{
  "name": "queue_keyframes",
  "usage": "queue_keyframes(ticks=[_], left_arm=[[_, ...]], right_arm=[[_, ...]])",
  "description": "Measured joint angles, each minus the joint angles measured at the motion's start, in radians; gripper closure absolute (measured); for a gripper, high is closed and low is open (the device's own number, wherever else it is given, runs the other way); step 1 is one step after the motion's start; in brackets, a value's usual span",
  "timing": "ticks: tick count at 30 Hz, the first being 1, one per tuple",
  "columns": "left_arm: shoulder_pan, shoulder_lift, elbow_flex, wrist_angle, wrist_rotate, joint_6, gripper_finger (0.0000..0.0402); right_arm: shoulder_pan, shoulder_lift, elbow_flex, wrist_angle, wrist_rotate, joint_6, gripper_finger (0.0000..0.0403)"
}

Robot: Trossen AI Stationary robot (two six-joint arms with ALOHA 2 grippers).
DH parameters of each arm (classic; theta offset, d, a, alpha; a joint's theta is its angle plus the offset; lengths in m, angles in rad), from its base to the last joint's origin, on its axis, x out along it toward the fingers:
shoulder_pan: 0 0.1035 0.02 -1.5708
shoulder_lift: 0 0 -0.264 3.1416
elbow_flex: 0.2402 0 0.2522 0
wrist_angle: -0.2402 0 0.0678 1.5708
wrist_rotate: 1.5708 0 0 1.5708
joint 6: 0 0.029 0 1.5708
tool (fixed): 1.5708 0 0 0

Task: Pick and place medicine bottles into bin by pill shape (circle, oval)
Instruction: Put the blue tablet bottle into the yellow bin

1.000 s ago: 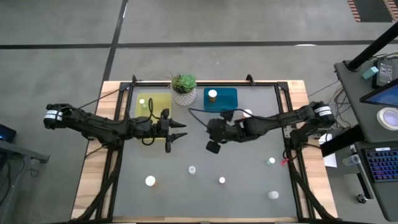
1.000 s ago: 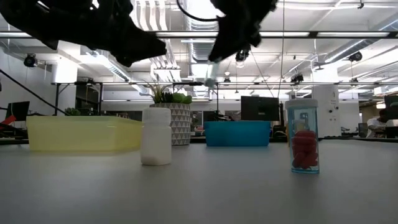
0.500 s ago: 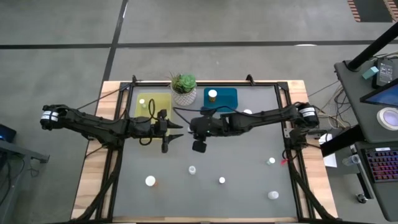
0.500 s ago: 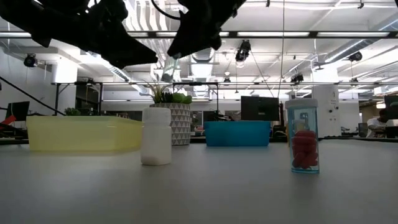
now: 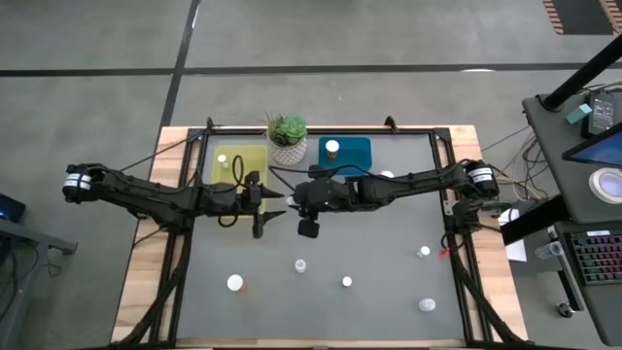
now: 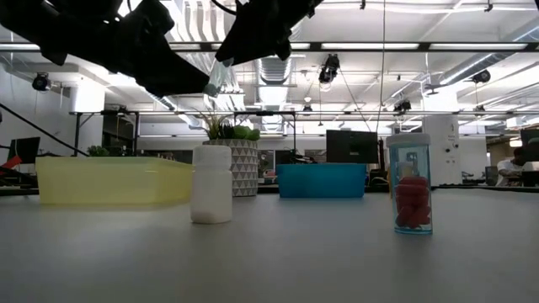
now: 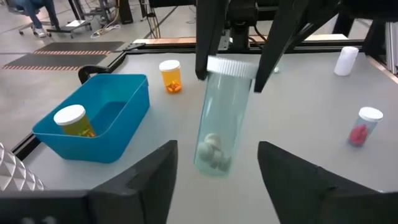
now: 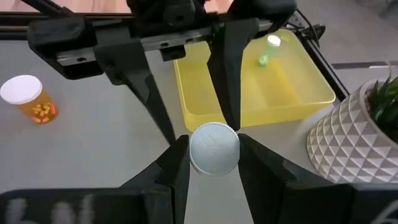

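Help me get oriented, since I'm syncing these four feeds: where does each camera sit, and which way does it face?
High: overhead, looking straight down on the table and both arms.
Low: at tabletop height, looking level across to the yellow bin and blue bin; arms overhead.
Left wrist: on the left arm, facing the right tool, which holds a clear bottle.
Right wrist: on the right arm, facing the open left tool.
Both wrist views share that bottle.

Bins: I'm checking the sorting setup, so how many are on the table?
2: a yellow bin to the left of the potted plant and a blue bin to its right. None appears hidden.
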Motion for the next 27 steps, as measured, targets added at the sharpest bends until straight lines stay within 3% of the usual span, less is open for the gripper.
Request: queue_keyframes(ticks=[5,14,18,27], left_arm=[[0.000,0.004,-0.004,0.005,0.001,-0.001,0.0162],[0.000,0.072,-0.005,0.094,-0.003,-0.033,0.0163],[0.000,0.098,-0.005,0.091,-0.016,-0.049,0.0188],[0.000,0.100,-0.003,0.100,-0.017,-0.051,0.0284]], right_arm=[[0.000,0.000,0.000,0.018,0.000,-0.017,0.0292],[0.000,0.000,0.000,0.029,0.001,-0.031,0.0292],[0.000,0.000,0.000,0.029,0.001,-0.034,0.0291],[0.000,0.000,0.000,0.028,0.001,-0.048,0.0291]])
